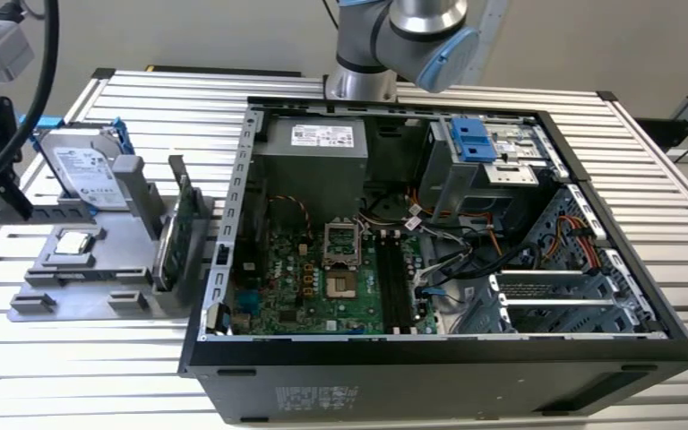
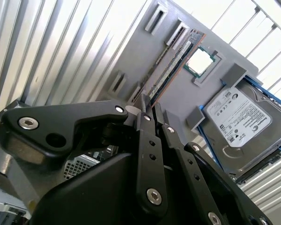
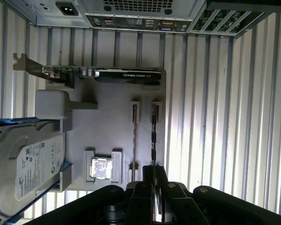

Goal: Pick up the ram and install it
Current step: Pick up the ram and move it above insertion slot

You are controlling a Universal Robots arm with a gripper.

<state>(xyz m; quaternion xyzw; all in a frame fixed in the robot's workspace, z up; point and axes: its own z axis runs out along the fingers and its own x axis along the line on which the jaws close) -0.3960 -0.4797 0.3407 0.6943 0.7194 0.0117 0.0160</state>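
Silver slats run across the table [image 1: 81, 376], with an open case [image 1: 440, 381] on it and a grey tray [image 3: 107, 122] just beside the case on the exterior view's left. The ram [image 3: 154, 133] is lifted clear of the tray, and another stick stands on edge in the tray's holders, with the chip [image 3: 101, 168] near one side of it. The drive [image 3: 28, 164] lies further off, and the card [image 3: 122, 74] is upright on the side nearest the case. The gripper [image 3: 153, 169] hangs above the tray, holding the ram. Its fingers are closed on it, and in both wrist views their tips overlap one end of the ram rather than its middle. I'd say the pick is done and the black slots [image 1: 394, 278] on the board inside the case are waiting. The worry is that a grip taken near one end could let the ram swing now that it is free. It would then meet a slot crooked, and the loose cables [image 1: 440, 260] beside those slots could snag it.
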